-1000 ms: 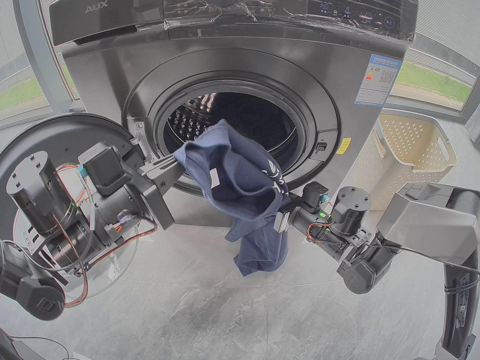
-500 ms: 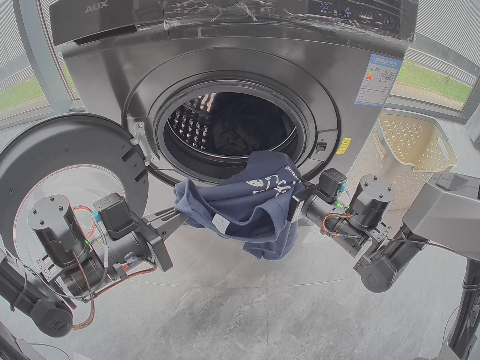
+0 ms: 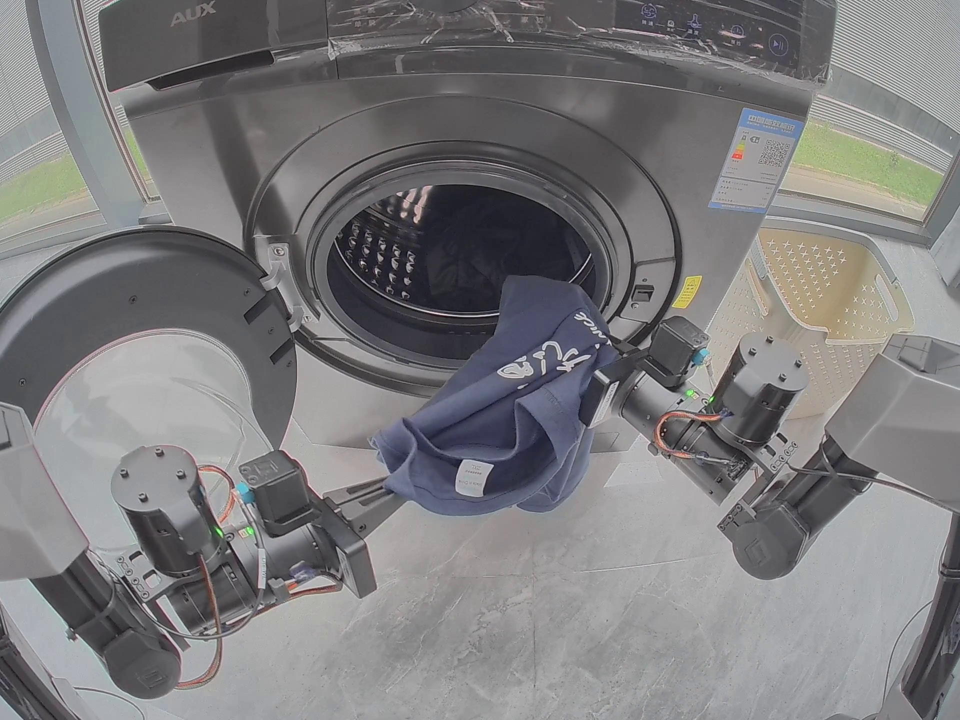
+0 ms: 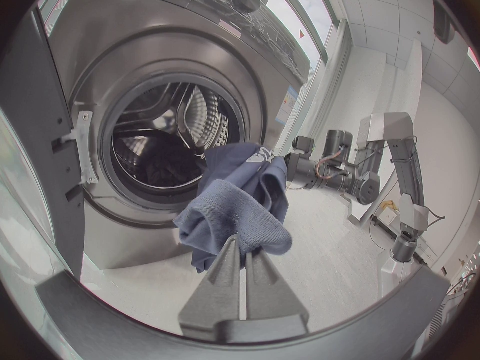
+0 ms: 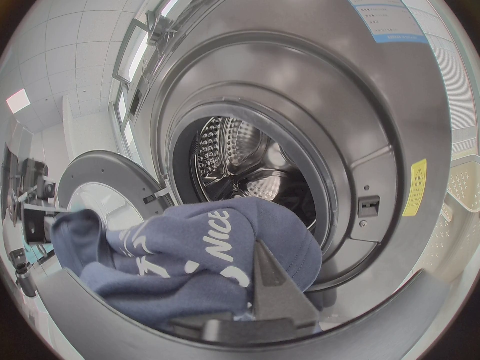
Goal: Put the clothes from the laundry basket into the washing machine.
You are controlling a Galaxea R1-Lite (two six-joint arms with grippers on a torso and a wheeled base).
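navy shirt (image 3: 500,412) hangs soft and floppy between my left gripper (image 3: 385,495) and right gripper (image 3: 600,394), both clamped on its edges, so i'd grip bunched folds.

Left tool (image 3: 386,494) sank; right tool (image 3: 598,360) raised shirt (image 3: 500,417), seemingly onto drum rim (image 3: 400,335)

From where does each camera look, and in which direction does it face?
Head view: high on the robot, facing forward and down at the washing machine; both arms show, left gripper and right gripper holding the navy shirt.
Left wrist view: on the left arm, facing the open drum past its own shut fingers; the right arm shows beyond.
Right wrist view: on the right arm, facing the drum; its own finger shows.
Both wrist views share shirt and drum.
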